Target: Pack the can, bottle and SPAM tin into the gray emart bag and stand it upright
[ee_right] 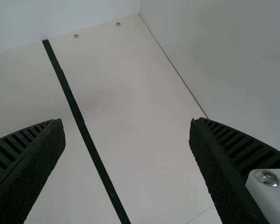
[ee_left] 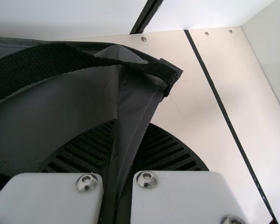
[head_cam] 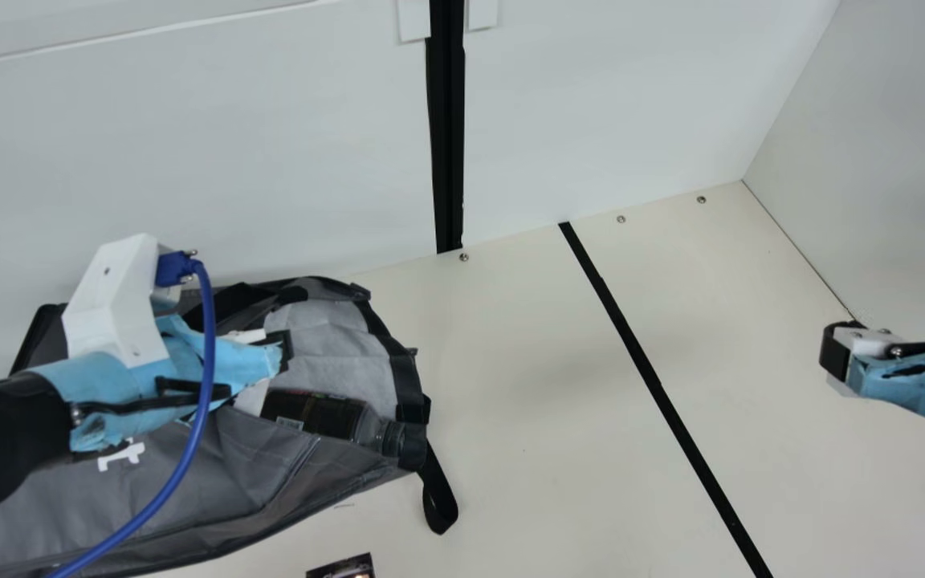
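Observation:
My left gripper (head_cam: pixel 282 352) is over the gray bag (head_cam: pixel 213 474), which lies on its side at the left with its mouth facing right. In the left wrist view, the left gripper (ee_left: pixel 130 135) is shut on a fold of the bag's fabric (ee_left: pixel 142 98). A dark bottle (head_cam: pixel 326 417) lies inside the mouth, its clear neck toward the opening. A dark printed item (head_cam: pixel 342 568) is cut off at the main view's bottom edge; I cannot tell which it is. My right gripper (head_cam: pixel 836 353) is far right, away from the bag; in the right wrist view, the right gripper (ee_right: pixel 127 122) is open, holding nothing.
A black strap loop (head_cam: pixel 440 498) hangs off the bag's mouth onto the table (head_cam: pixel 527 449). Bare tabletop spreads between the bag and my right arm, crossed by a black line (head_cam: pixel 655 385). White walls (head_cam: pixel 607 104) stand at the back and right.

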You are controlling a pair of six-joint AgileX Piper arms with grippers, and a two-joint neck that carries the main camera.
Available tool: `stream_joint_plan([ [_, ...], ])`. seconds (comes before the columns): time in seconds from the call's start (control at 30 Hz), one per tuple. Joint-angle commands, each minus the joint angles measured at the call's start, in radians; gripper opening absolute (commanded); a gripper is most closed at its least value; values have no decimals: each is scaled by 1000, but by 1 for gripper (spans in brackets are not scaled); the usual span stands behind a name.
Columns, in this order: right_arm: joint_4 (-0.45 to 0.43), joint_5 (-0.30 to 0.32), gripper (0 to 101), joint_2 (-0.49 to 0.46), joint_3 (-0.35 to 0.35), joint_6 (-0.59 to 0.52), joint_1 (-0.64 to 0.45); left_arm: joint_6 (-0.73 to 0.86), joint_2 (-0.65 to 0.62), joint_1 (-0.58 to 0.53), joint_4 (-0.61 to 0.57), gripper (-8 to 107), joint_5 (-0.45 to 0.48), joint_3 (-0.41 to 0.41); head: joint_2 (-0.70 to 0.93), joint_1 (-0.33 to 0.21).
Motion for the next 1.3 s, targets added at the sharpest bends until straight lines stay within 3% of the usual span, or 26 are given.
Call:
stream_joint_plan([
  [0.0,6,-1,95,0,0,-3,-7,0,0,0,0,-8,0,0,-1,-23],
  [0.63,18,-1,95,-3,3,21,29,0,0,0,0,-8,0,0,-1,-23],
  [1.27,103,-1,95,99,-24,-26,80,0,0,0,0,-8,0,0,-1,-23],
])
